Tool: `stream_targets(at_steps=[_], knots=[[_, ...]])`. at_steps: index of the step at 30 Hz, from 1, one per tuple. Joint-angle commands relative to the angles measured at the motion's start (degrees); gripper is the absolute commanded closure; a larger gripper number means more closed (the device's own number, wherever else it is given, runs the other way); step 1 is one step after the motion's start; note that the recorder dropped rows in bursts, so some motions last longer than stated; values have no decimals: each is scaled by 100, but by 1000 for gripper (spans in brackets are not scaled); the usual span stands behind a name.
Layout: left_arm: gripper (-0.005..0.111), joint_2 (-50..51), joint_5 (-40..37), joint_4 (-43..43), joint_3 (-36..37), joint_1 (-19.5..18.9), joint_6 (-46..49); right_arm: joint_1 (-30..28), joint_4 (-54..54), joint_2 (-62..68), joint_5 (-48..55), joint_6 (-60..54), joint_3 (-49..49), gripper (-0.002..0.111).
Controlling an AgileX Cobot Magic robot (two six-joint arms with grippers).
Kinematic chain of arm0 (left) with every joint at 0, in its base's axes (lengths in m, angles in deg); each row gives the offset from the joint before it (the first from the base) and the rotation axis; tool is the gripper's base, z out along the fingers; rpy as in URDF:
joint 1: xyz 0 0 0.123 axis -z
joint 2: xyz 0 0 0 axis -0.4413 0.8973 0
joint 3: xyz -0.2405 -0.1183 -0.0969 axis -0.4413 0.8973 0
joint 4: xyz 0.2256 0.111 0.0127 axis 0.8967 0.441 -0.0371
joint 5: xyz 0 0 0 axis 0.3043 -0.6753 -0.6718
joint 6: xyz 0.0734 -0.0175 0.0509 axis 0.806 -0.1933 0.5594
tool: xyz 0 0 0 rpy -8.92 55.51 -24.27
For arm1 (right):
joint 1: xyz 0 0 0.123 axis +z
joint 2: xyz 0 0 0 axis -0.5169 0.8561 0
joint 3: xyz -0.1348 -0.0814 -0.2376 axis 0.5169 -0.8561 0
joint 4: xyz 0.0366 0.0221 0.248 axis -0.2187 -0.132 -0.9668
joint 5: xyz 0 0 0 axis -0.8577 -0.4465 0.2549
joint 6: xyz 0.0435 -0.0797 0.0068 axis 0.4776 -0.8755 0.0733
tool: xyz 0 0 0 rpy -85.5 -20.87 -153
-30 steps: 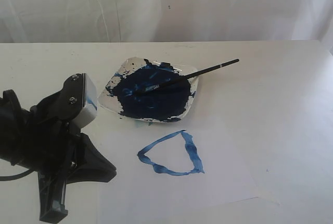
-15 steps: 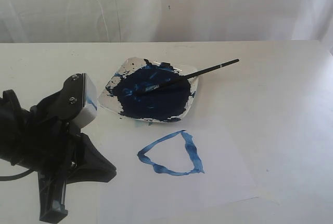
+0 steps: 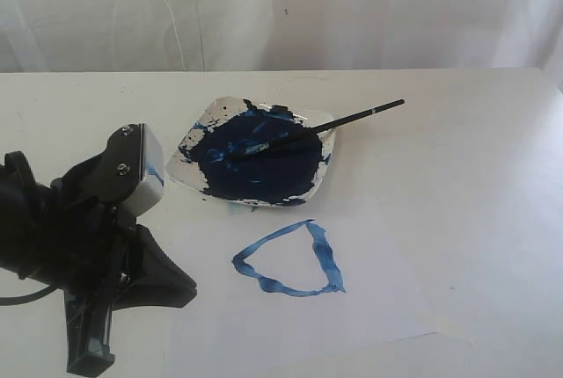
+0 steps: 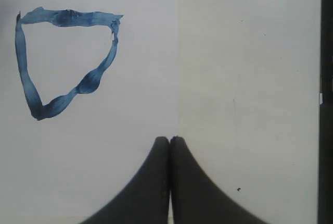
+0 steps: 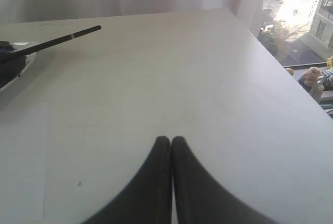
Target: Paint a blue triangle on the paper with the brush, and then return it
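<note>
A: Black, and shut tip to tip: is the left gripper (image 4: 170,140) holding anything?

B: Nothing. It is fully closed and empty, right over the edge of the paper (image 4: 104,172), where the sheet meets the table (image 4: 250,78).

A: And the triangle (image 4: 96,79)?

B: On the paper, ahead of those tips and off to one side, apart from them. Its blue outline is closed and its centre is unpainted.

A: The right gripper (image 5: 170,140)?

B: Also pressed shut and gripping nothing, over the table.

A: So where is the brush (image 5: 58,39)?

B: Well ahead of the right gripper and off to the side, in neither gripper's hold. It lies across the plate (image 3: 187,143), bristle end in the dark blue paint (image 3: 264,174), handle jutting past the rim over the table.

A: Plate and triangle?

B: Near each other, not touching.
</note>
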Motion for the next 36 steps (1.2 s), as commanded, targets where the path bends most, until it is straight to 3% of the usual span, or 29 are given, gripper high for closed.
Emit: stream_targets(at_steps=[1,10,36], knots=[[107,-46,-84,-125,2,37,10,8,-22,-29,11,-55,-28,108],[107,-46,-84,-125,2,37,10,664,-9,-29,11,-48,-28,108],[107,-46,-84,-125,2,37,10,911,-22,-29,1,-23,-28,108]])
